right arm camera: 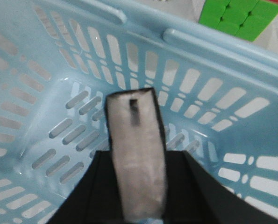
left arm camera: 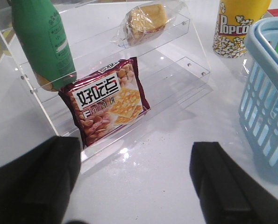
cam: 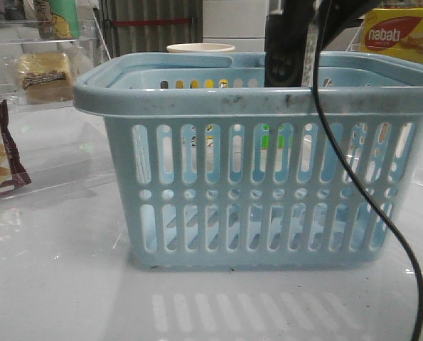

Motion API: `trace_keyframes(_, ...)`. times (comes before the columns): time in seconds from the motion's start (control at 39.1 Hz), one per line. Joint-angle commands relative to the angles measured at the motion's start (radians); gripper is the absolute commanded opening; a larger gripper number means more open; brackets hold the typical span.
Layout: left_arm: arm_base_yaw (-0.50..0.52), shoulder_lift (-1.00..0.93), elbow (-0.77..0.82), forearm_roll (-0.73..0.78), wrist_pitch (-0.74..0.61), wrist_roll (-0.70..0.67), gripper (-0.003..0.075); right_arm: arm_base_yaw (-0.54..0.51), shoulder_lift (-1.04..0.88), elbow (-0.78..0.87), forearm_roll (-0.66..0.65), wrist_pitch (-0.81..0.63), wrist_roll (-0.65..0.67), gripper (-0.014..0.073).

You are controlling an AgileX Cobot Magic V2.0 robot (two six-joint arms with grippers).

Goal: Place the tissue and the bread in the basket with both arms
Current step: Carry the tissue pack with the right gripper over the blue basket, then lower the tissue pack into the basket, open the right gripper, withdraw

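The pale blue basket (cam: 268,177) stands mid-table. My right gripper (right arm camera: 138,161) is above it (cam: 288,60) and is shut on the tissue (right arm camera: 136,140), a flat pack with a dark edge and pale face, held above the basket floor (right arm camera: 59,140). The bread (left arm camera: 146,21), wrapped in clear plastic, lies on the upper step of a clear acrylic shelf; it also shows in the front view (cam: 46,74). My left gripper (left arm camera: 135,156) is open and empty over the bare table in front of that shelf, left of the basket (left arm camera: 267,93).
The clear shelf (left arm camera: 185,56) also holds a maroon-edged snack packet (left arm camera: 108,100) and a green bottle (left arm camera: 43,39). A popcorn cup (left arm camera: 237,25) stands behind. A yellow nabati box (cam: 399,32) sits back right, and a coloured cube (right arm camera: 237,16) beyond the basket. A black cable (cam: 371,206) hangs in front.
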Motion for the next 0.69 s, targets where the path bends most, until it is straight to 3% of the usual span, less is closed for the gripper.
trace_keyframes(0.0,0.003,0.011,-0.032,-0.01,-0.08,-0.007,0.0547,-0.001,0.012,-0.024,0.015,-0.043,0.0,0.0211)
trace_keyframes(0.08,0.003,0.011,-0.032,-0.01,-0.08,-0.007,0.0547,-0.001,0.044,-0.024,0.015,-0.041,0.0,0.0254)
trace_keyframes(0.31,0.003,0.011,-0.032,-0.01,-0.08,-0.007,0.0547,-0.001,0.08,-0.024,0.015,-0.038,0.0,0.0524)
trace_keyframes(0.67,0.003,0.011,-0.032,-0.01,-0.08,-0.007,0.0547,0.009,-0.011,-0.005,0.015,-0.072,-0.04,0.0539)
